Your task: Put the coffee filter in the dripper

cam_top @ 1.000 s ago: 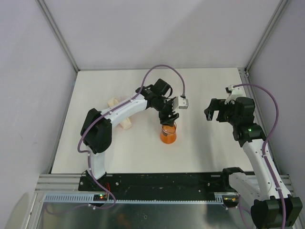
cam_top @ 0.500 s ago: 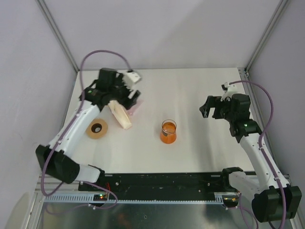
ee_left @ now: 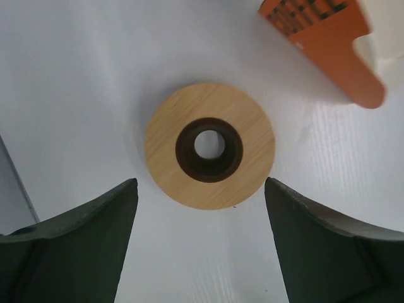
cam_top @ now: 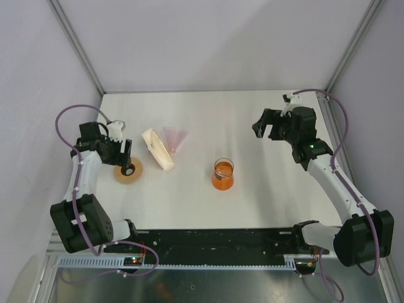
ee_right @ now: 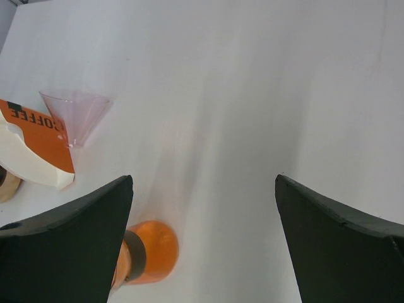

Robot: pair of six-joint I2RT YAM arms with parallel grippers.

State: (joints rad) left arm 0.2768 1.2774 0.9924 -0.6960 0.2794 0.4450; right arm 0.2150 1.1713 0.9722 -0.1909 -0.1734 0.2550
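The dripper [cam_top: 176,137] is a translucent pink cone, apparently lying on its side just right of a cream stack of folded filters [cam_top: 158,150]; the right wrist view shows the dripper [ee_right: 76,113] too. No single coffee filter shows apart from that stack. My left gripper [cam_top: 123,155] is open at the far left, well left of the dripper, hovering over a wooden ring [cam_top: 128,170]. In the left wrist view the left gripper [ee_left: 199,186] holds nothing, the wooden ring [ee_left: 209,145] just ahead. My right gripper [cam_top: 264,128] [ee_right: 203,180] is open and empty, right of the dripper.
A small beaker tinted orange [cam_top: 223,175] [ee_right: 148,252] stands near the table's middle. The filter stack's orange "COFFEE" wrapper [ee_right: 31,126] [ee_left: 322,38] faces both wrist cameras. Grey walls close the table on three sides.
My left arm swung from over the beaker to the far left, above the wooden ring, its jaws wider. The dripper now shows uncovered by the stack. The right gripper moved farther back.
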